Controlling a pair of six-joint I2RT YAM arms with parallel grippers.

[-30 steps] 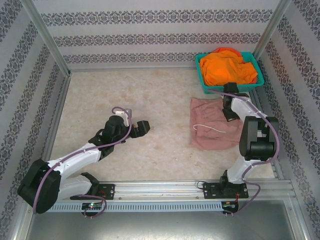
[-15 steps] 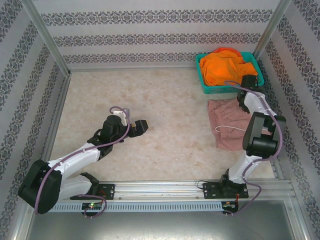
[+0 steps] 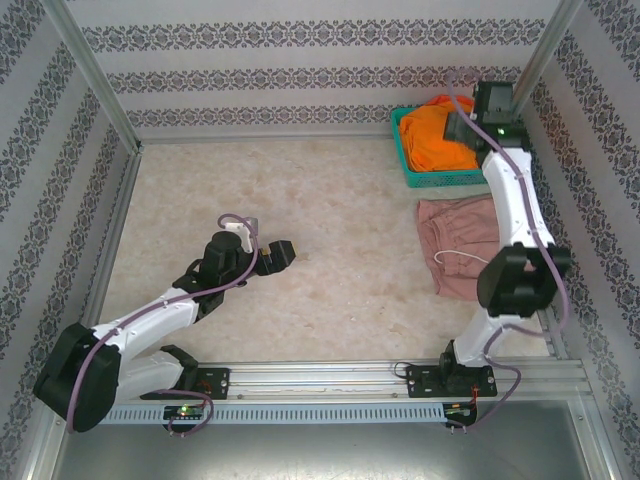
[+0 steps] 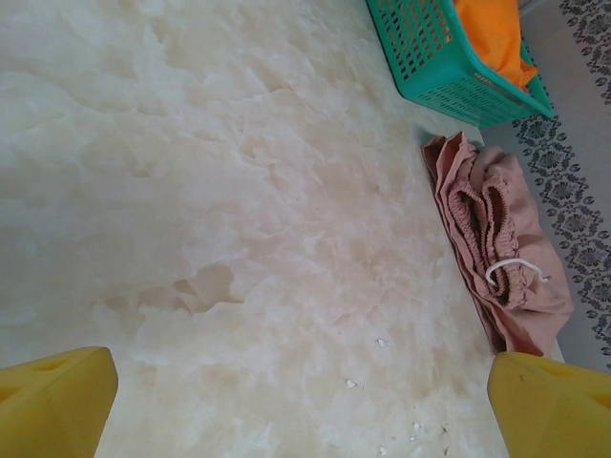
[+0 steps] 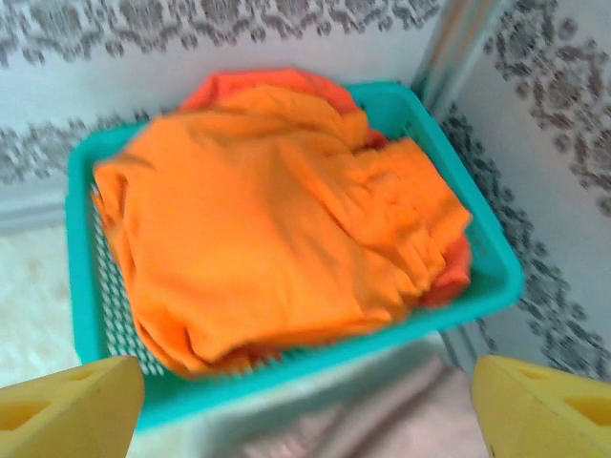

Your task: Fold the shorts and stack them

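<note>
Left of the basket (image 3: 435,180) we've got wide bare tabletop (image 3: 300,190), walls well off. Our left gripper (image 3: 278,255) hangs low there, arm stretched forward, fingers spread, empty. Pink shorts (image 3: 465,245) lie folded just in front of the basket. Our right arm rears tall, right gripper (image 5: 305,401) splayed above the basket's orange shorts (image 5: 277,219), holding nothing.
</note>
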